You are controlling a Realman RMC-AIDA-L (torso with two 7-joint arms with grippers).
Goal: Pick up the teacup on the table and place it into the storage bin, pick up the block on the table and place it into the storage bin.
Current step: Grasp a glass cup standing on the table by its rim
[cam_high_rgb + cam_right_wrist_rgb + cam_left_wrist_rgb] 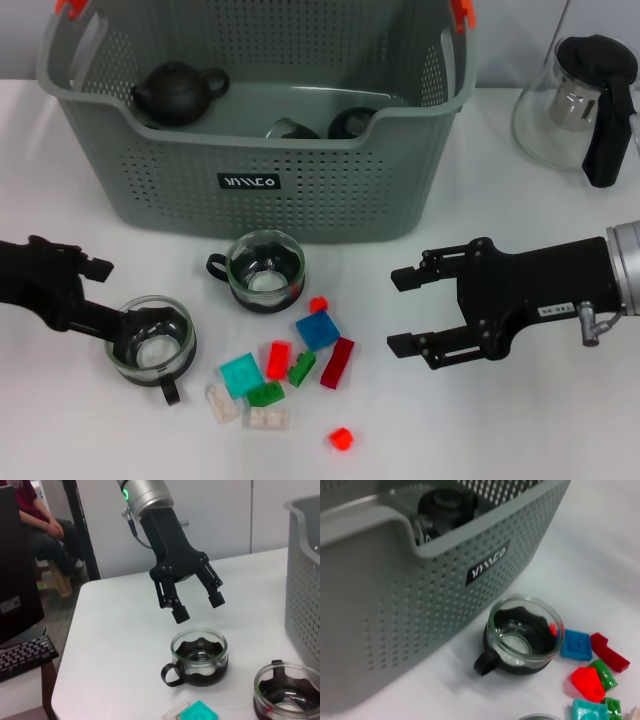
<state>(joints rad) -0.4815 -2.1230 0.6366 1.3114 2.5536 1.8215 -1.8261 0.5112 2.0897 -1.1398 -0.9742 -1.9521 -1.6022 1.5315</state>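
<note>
Two glass teacups with black bases stand on the white table. One teacup (152, 338) (199, 655) is at the front left, and my left gripper (110, 295) (198, 606) hovers open just above it, holding nothing. The other teacup (265, 272) (522, 640) (287, 695) stands close to the storage bin (250, 180) (395, 605) (305, 570). Several coloured blocks lie in front of it, among them a blue block (317, 329) (576, 645) and a teal block (241, 375) (199, 713). To the right of the blocks, my right gripper (400, 311) is open and empty.
Inside the bin are a dark teapot (178, 92) and more cups (352, 122). A glass pitcher with a black handle (580, 100) stands at the back right. A small red block (341, 438) lies alone near the front edge.
</note>
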